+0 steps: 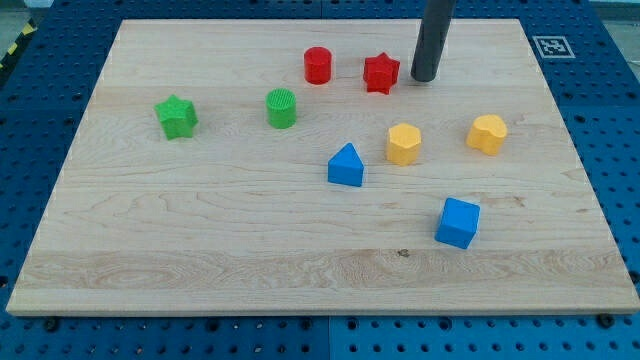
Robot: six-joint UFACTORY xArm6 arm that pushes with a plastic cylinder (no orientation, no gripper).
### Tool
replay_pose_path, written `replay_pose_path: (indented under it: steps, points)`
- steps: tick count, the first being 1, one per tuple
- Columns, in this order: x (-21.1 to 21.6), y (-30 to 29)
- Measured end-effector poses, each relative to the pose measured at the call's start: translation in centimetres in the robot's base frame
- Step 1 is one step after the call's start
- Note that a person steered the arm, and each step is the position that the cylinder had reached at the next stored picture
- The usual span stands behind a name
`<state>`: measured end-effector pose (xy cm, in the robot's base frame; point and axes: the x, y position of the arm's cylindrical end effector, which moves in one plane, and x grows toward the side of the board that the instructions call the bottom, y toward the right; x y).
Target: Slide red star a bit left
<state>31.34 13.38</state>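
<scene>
Landmark: red star (381,73), near the counter's (200,220) top edge. Going L to R: red cylinder (318,65) is seen just L of the star, w/ a gap between. My tip (423,79) is set just R of the star, apparently not yet touching. No jaws are fitted, so no jaw state can be told. Step judged: approach done, push pending. Next: a short leftward nudge, stopped before the cylinder is reached.

A pale wooden board (300,260) lay on a blue perforated table (620,150), whose surface showed past every edge. A black-and-white square marker (553,46) sat just beyond the board's top right corner. Light was even.
</scene>
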Motion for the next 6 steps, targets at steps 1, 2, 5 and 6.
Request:
replay_pose_path:
  steps: [1, 2, 5, 6]
  points:
    - [0.0, -0.1]
    - [0.0, -0.7]
    - [0.2, -3.3]
    - [2.1, -3.3]
